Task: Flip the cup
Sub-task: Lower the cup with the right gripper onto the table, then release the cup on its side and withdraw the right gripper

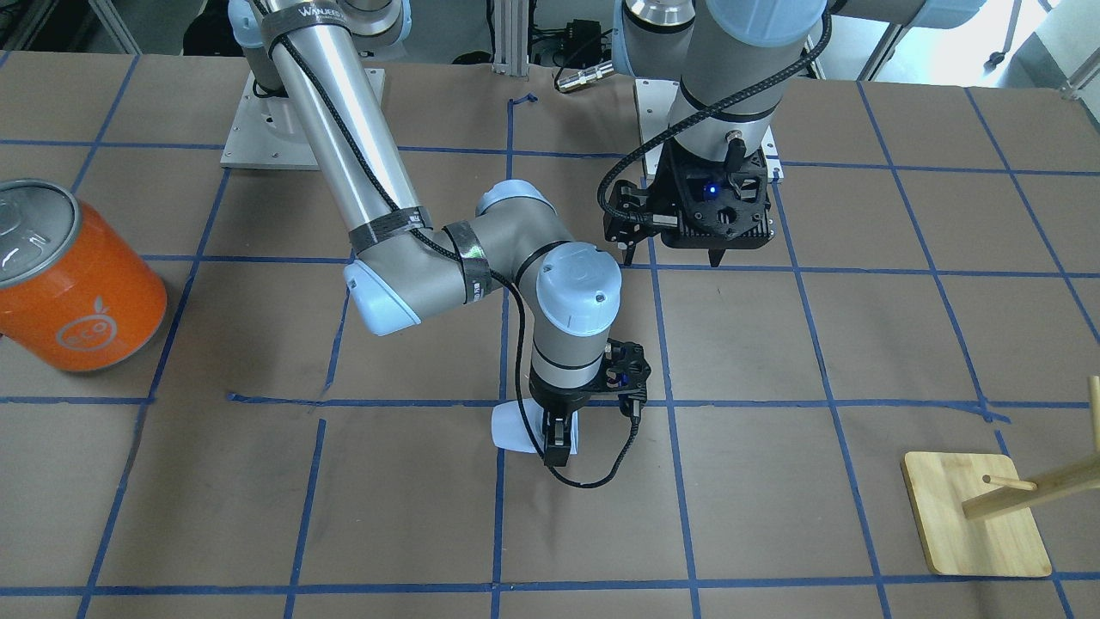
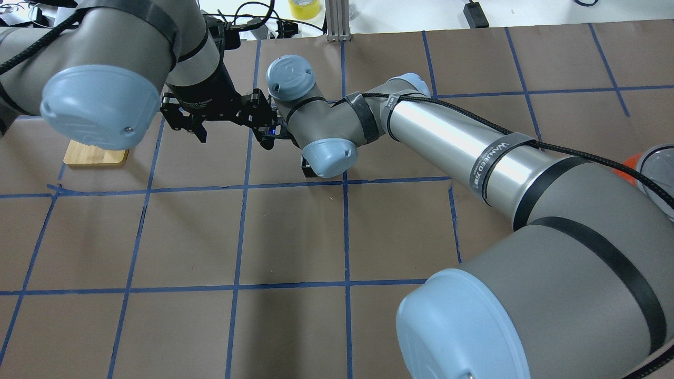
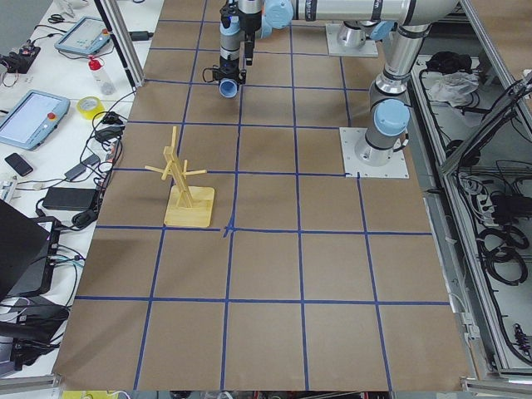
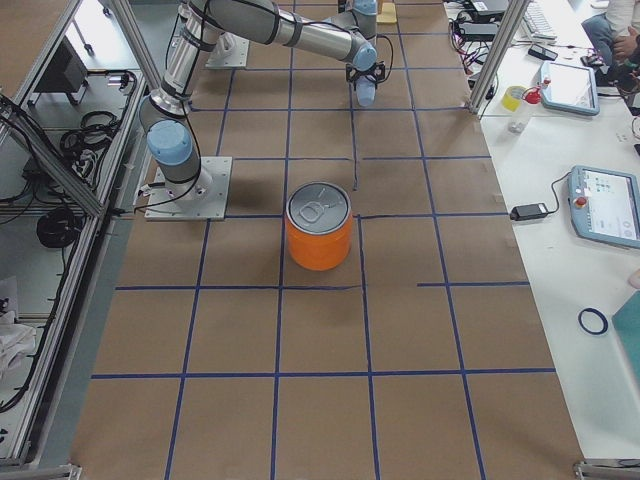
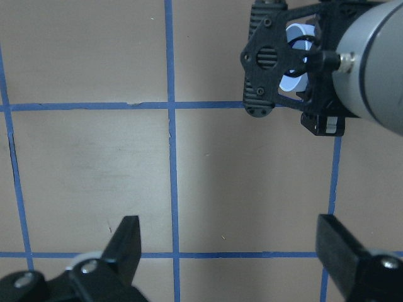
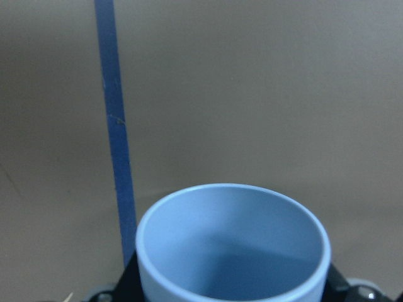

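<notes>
The pale blue cup [image 1: 516, 427] is held on its side, low over the brown table near its middle. My right gripper [image 1: 557, 443] is shut on the cup, fingers pointing down. In the right wrist view the cup's open mouth [image 6: 233, 245] faces the camera. The cup also shows in the left wrist view [image 5: 295, 63], behind the right gripper's black mount, and in the exterior left view [image 3: 226, 90]. My left gripper [image 1: 672, 256] hangs open and empty above the table, closer to the robot base than the cup. Its two fingers stand wide apart in the left wrist view [image 5: 233, 245].
A big orange can with a silver lid [image 1: 77, 284] stands on the robot's right side of the table. A wooden peg stand on a square base [image 1: 975, 516] stands on the robot's left side. Blue tape lines grid the brown table [image 1: 773, 516].
</notes>
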Controlling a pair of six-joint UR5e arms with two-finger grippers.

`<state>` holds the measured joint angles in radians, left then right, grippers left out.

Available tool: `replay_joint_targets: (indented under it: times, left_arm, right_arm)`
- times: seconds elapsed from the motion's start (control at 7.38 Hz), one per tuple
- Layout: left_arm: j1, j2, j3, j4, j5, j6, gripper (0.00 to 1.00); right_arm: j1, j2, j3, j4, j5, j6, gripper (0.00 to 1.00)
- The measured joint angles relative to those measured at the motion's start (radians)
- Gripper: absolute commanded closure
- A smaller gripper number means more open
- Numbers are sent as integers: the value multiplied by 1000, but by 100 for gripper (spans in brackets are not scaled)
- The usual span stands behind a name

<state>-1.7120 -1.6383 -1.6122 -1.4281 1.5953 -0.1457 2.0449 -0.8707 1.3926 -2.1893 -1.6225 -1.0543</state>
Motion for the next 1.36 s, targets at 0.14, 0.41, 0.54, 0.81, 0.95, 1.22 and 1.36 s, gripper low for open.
replay_joint_targets:
  times: [0.14, 0.41, 0.54, 0.81, 0.95, 1.22, 1.36]
  left_arm:
    - [0, 0, 0, 0, 0, 0, 0]
    - [0, 0, 0, 0, 0, 0, 0]
    - [0, 0, 0, 0, 0, 0, 0]
    - [0, 0, 0, 0, 0, 0, 0]
    - [0, 0, 0, 0, 0, 0, 0]
    - [0, 0, 0, 0, 0, 0, 0]
    - [0, 0, 0, 0, 0, 0, 0]
  right_arm:
    - [-2, 6, 0, -4, 59, 0, 4]
    - [-5, 9, 0, -16, 152, 5, 0]
    - [-6, 9, 0, -18, 162, 8, 0]
    - [-8, 9, 0, -20, 159, 10, 0]
    - [-13, 6, 0, -19, 154, 11, 0]
    - [-40, -15, -1, -8, 153, 11, 0]
    - [-53, -31, -1, 4, 154, 13, 0]
